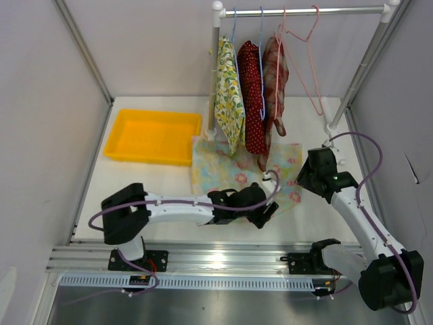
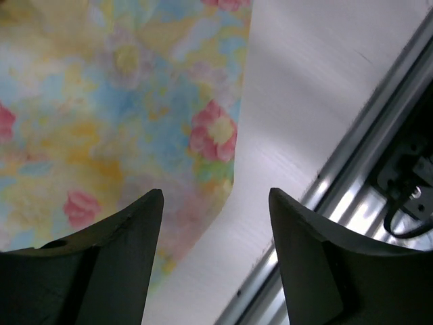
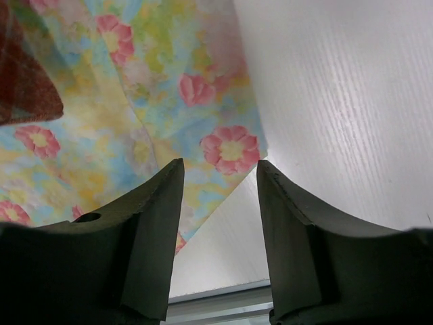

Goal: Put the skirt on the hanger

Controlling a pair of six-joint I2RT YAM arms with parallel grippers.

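Note:
The skirt (image 1: 230,172), a pastel floral cloth, lies flat on the white table under the rack. An empty pink hanger (image 1: 308,64) hangs on the rail, right of the garments. My left gripper (image 1: 269,210) hovers over the skirt's near edge. In the left wrist view it (image 2: 216,196) is open, with the skirt (image 2: 101,115) reaching under its left finger. My right gripper (image 1: 302,179) is at the skirt's right side. In the right wrist view it (image 3: 220,166) is open and empty, just above a corner of the skirt (image 3: 135,101).
Three hangers on the rail (image 1: 304,10) carry a lemon-print garment (image 1: 229,95), a red dotted one (image 1: 252,95) and a plaid one (image 1: 274,84). A yellow tray (image 1: 152,135) sits at the back left. The metal rail (image 1: 216,257) runs along the near edge.

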